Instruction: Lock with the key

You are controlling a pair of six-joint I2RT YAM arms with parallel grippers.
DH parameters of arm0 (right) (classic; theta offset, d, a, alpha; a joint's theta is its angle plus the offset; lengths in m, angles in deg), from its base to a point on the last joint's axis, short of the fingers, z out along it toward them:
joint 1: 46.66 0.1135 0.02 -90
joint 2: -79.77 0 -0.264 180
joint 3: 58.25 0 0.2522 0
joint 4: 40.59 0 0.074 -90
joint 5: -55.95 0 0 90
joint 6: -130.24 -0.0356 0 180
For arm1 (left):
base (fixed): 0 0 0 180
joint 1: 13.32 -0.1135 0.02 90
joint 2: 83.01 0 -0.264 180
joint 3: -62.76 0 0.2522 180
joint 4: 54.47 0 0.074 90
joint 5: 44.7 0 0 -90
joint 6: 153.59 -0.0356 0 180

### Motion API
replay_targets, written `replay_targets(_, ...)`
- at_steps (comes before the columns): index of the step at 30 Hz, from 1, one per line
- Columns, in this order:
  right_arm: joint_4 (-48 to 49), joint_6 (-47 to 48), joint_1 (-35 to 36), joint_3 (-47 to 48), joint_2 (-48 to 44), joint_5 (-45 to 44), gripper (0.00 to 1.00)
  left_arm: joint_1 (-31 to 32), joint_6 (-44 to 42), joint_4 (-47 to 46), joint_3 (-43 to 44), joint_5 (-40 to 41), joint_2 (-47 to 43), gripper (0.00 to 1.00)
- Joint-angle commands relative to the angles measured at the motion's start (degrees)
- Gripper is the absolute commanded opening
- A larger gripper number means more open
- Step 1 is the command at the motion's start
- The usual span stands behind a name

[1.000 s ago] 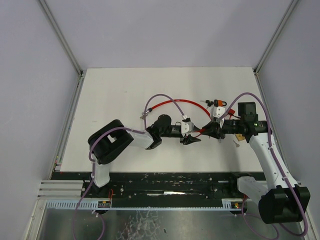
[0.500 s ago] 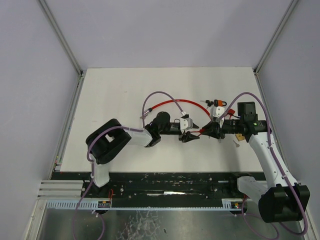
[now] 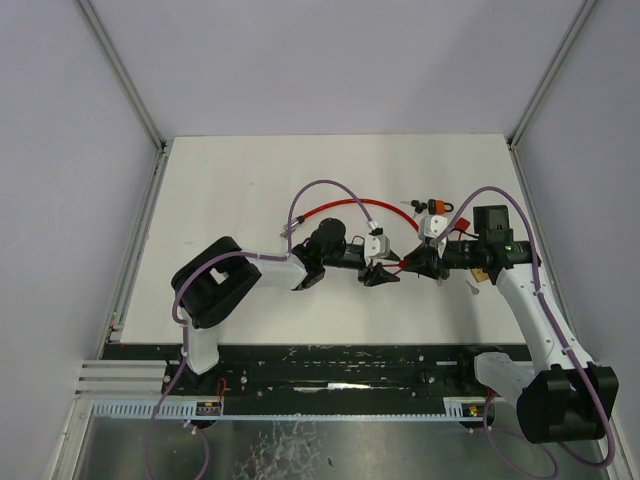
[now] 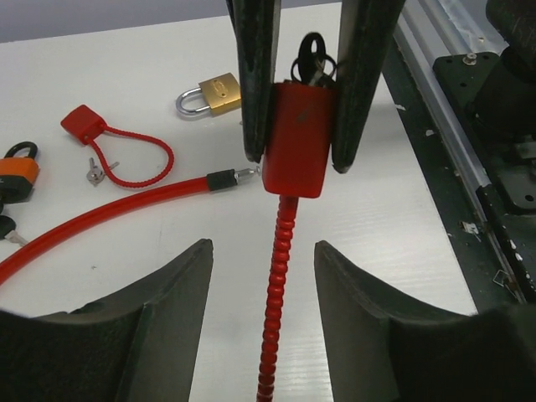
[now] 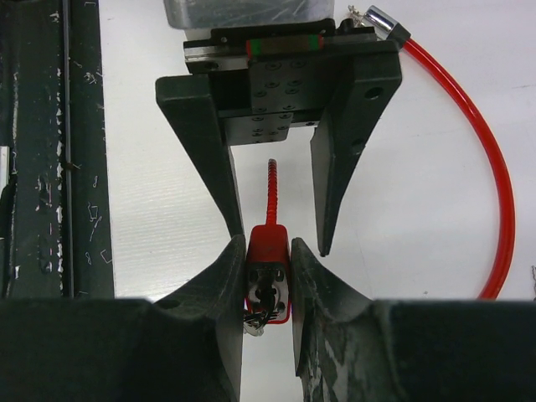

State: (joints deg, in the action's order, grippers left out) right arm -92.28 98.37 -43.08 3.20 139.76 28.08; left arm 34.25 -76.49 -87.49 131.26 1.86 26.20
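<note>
Mid-table, red cable lock (image 4: 297,138) clamped by right gripper (image 5: 266,253), key (image 4: 311,55) inserted, left gripper (image 4: 261,251) apart.

no writing is readable; the brass padlock's (image 4: 219,90) stamp is too blurred.

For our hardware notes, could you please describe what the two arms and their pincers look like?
The left arm and right arm have white links and bulky black joints, each trailed by a lilac cable. The left pincer and right pincer have black wedge-shaped fingers; the left one's rail carries a red-and-green stripe.
</note>
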Motion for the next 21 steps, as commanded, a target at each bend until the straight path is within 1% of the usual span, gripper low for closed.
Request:
replay_targets(1, 1.32, 0.63, -0.32, 0.31, -0.08, 1.37, 0.0, -0.11, -2.19, 2.47, 1.56, -2.64, -1.75, 0.46)
replay_targets(3, 1.44, 0.58, -0.28, 0.16, 0.04, 1.48, 0.0, -0.11, -2.36, 3.9, 2.56, -3.41, -1.22, 0.42)
replay_targets(4, 1.53, 0.58, -0.24, 0.04, 0.11, 1.47, 0.0, -0.1, -2.27, 3.9, 2.78, -3.93, -1.01, 0.32)
replay_targets(5, 1.48, 0.6, -0.23, 0.0, 0.32, 1.37, 0.0, -0.05, -2.09, 4.02, 3.01, -4.12, -1.01, 0.18)
replay_targets(6, 1.44, 0.66, -0.23, -0.04, 0.46, 1.33, 0.0, -0.09, -1.83, 4.11, 3.16, -3.94, -0.94, 0.08)
replay_targets(7, 1.43, 0.67, -0.2, -0.04, 0.53, 1.33, 0.0, -0.05, -1.84, 4.26, 3.3, -4.19, -1.01, 0.02)
replay_targets(13, 1.59, 0.6, -0.06, -0.3, 0.77, 1.46, 0.0, -0.19, -2.01, 4.25, 3.18, -4.19, -1.09, 0.0)
replay_targets(15, 2.34, -0.23, -0.06, -0.51, 0.7, 1.47, 0.05, -0.15, -2.49, 4.56, 3.03, -3.28, -1.26, 0.0)
replay_targets(16, 3.36, -2.17, -0.06, -0.58, 0.6, 1.43, 0.15, -0.23, -3.09, 5.24, 3.07, -2.85, -1.41, 0.0)
replay_targets(18, 5.41, -6.55, -0.1, -0.41, 0.02, 1.38, 0.48, -0.34, -5.25, 7.87, 3.07, -1.64, -1.94, 0.0)
replay_targets(19, 5.49, -8.32, -0.25, 0.38, -0.49, 1.41, 0.59, -0.43, -6.83, 9.66, 3.04, -0.57, -2.4, 0.0)
replay_targets(20, 4.84, -9.02, -0.47, 1.54, -1.14, 1.76, 0.68, -0.45, -9.01, 12.0, 2.96, 0.86, -3.06, 0.0)
replay_targets(21, 3.87, -9.26, -1.08, 2.76, -1.94, 2.38, 0.72, -0.41, -10.73, 13.62, 2.63, 2.34, -3.65, 0.0)
